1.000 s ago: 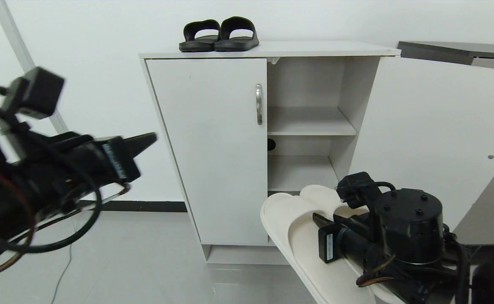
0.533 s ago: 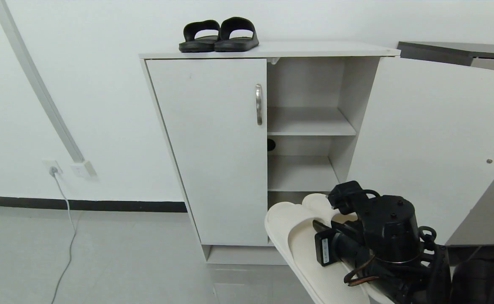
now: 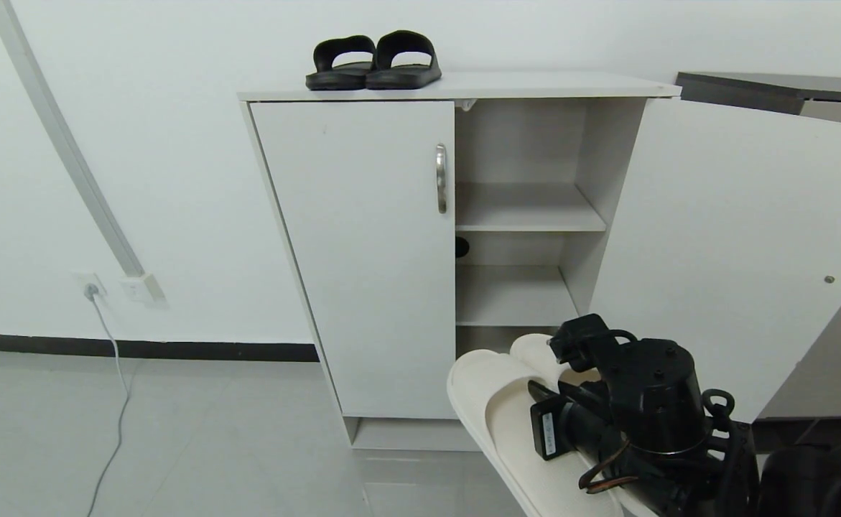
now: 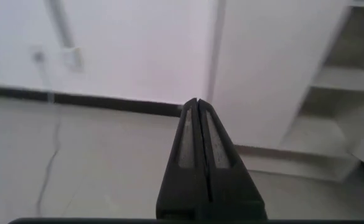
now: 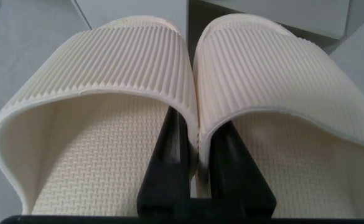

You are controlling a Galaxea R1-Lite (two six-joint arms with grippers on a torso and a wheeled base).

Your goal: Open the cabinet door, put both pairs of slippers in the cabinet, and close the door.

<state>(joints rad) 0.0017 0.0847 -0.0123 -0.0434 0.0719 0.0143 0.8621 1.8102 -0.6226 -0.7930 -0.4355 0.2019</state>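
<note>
Left end effector (image 4: 197, 124) hangs over the floor, fingers pressed together, empty. Black slippers (image 3: 373, 61) sit on top of the cabinet (image 3: 363, 287). Cream slippers (image 3: 495, 391) are low before the open right bay, with the right end effector (image 5: 197, 146) clamped on their touching inner walls. I'd feed them in level, toes first, onto the lower shelf (image 3: 510, 294). A second ago the left arm crossed the head view; now it's gone, and the pair has sunk slightly.

The cream slippers (image 5: 107, 74) look like soft matt foam, with ribbed straps and a woven-textured footbed; the black slippers (image 3: 402, 77) appear smooth, matt rubber or plastic. The cabinet (image 3: 363, 287) has a smooth, matt white laminate finish and a brushed-metal handle (image 3: 440, 178), and stands on a glossy grey floor (image 3: 212, 445).
</note>
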